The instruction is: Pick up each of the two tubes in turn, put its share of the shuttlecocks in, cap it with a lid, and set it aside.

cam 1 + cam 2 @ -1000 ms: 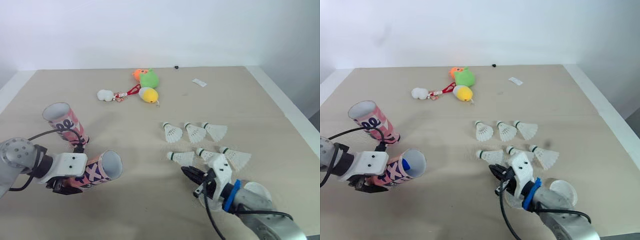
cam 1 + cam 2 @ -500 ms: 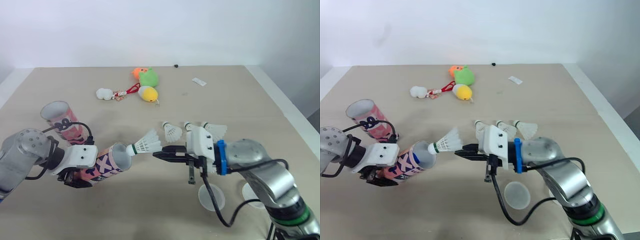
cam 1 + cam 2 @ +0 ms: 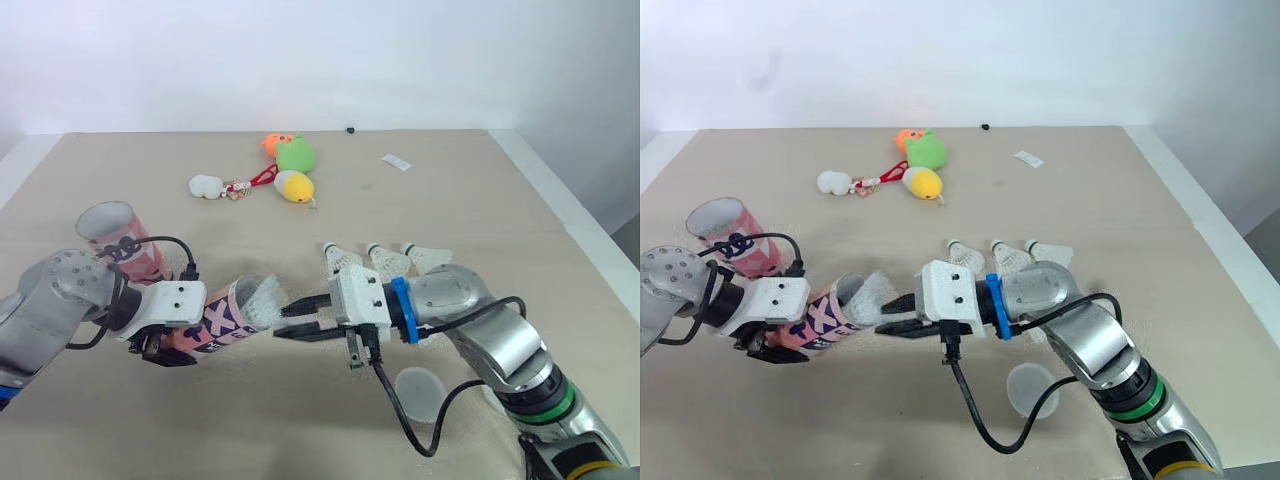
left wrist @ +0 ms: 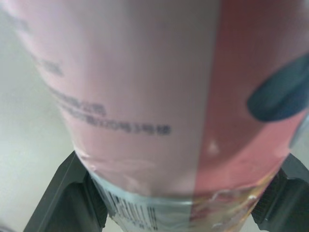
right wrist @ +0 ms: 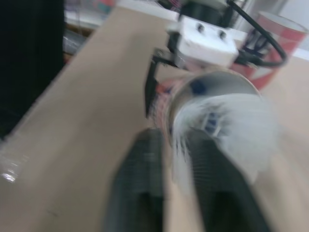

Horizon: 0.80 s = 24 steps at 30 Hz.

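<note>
Clamps tilted tube (image 3: 215, 322) in left pincer (image 3: 160, 350), near surface (image 3: 450, 190); holds right pincer (image 3: 285, 323) spread behind shuttlecock (image 3: 265, 302) lodged half in the mouth. May snag feathers backing off and drag it out; may crush skirt if pushed askew.

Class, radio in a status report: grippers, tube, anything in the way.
Left gripper shut on tube. Right gripper open at tube mouth. Shuttlecock partly in, feathers out.

The near tube (image 3: 215, 322) sits tilted at the surface's (image 3: 470, 190) left, a shuttlecock (image 3: 265, 302) seemingly in its mouth. The second tube (image 3: 120, 240) stands behind it. To the right lie three shuttlecocks (image 3: 385, 262) in a row, with a lid (image 3: 420, 392) nearer and toys (image 3: 290, 170) far behind.
</note>
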{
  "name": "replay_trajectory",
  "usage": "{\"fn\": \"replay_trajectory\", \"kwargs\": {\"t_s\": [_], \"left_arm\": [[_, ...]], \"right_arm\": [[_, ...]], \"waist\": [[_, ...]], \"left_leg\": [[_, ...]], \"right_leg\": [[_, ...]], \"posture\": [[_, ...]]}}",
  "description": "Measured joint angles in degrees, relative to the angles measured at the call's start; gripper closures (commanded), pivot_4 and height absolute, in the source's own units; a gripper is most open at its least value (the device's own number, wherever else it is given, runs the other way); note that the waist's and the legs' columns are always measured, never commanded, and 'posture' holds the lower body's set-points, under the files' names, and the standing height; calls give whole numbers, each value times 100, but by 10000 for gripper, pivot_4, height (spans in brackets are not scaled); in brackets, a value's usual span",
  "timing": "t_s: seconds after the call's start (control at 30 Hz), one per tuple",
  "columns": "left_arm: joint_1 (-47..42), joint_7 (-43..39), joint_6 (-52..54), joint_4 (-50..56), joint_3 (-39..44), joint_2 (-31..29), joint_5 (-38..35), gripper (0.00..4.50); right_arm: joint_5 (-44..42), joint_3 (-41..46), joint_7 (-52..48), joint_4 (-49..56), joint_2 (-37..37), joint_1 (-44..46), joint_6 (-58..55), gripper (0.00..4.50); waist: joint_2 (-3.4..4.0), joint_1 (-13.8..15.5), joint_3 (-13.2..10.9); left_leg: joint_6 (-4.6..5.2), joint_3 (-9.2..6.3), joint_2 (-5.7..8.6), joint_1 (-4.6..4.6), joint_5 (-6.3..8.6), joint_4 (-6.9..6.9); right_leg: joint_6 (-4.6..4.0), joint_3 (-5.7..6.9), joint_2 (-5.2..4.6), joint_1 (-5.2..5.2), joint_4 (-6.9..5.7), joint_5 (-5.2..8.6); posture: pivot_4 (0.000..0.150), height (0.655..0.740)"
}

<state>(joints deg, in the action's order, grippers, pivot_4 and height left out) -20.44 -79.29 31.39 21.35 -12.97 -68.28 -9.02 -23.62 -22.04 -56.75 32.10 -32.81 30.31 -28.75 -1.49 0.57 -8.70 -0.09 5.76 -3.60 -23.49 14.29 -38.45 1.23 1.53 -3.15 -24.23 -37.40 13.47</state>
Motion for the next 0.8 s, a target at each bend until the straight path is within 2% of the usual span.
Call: {"fn": "replay_trajectory", "kwargs": {"t_s": [0.1,0.13,0.23,0.3,0.37,0.4,0.53,0.67,0.8], "left_arm": [[-6,2,-6,-12,-12,3,2,15182],[-12,3,-16,-16,-18,4,6,15182],[-4,3,-38,-17,-17,5,-3,15182],[23,2,-80,-34,0,-1,-7,15182],[42,-4,-114,-50,6,-12,-4,15182],[66,-2,-142,-61,12,-17,-1,15182],[57,3,-263,-193,-6,42,23,15182],[-13,-10,-425,-340,-54,161,101,15182],[-63,-100,-553,-452,-64,222,144,15182]], "right_arm": [[-70,279,416,225,9,-444,-211,2522],[-76,472,633,355,23,-643,-267,1149],[52,1173,1263,836,21,-1559,-254,1149],[312,1917,1888,1351,71,-2886,-160,1149],[438,2164,2073,1591,77,-3480,-95,1149],[495,2424,2240,1930,113,-4123,-67,1149],[388,2748,2574,2522,181,-5194,150,1149],[85,3069,2975,2561,171,-6093,458,1149],[-398,3154,3443,2561,257,-6839,292,1149]], "waist": [[-1,6,0],[-1,5,0],[-7,29,4],[-6,27,4],[-2,20,4],[4,15,5],[5,-2,6],[2,-1,6],[0,1,8]], "left_leg": [[0,-1,1,-2,0,0],[0,-1,1,-3,0,0],[-4,-9,6,-6,3,1],[-13,-8,7,-6,9,1],[-14,-7,6,-4,9,2],[-14,-6,6,2,9,2],[-21,-6,2,28,1,0],[-11,-10,5,40,-13,-4],[-11,-18,6,40,-13,-3]], "right_leg": [[0,1,-2,1,0,0],[0,1,-2,0,0,0],[4,11,-7,4,0,9],[13,7,-7,2,-1,19],[37,5,-6,1,-3,34],[37,3,-6,2,-7,36],[16,-2,-2,19,-15,39],[15,-11,-12,28,-14,28],[15,-19,-13,26,-14,28]], "posture": [[1500,7400],[1500,7400],[1500,7400],[1500,7400],[1500,7400],[1500,7400],[1500,7400],[1500,7400],[1500,7400]]}}
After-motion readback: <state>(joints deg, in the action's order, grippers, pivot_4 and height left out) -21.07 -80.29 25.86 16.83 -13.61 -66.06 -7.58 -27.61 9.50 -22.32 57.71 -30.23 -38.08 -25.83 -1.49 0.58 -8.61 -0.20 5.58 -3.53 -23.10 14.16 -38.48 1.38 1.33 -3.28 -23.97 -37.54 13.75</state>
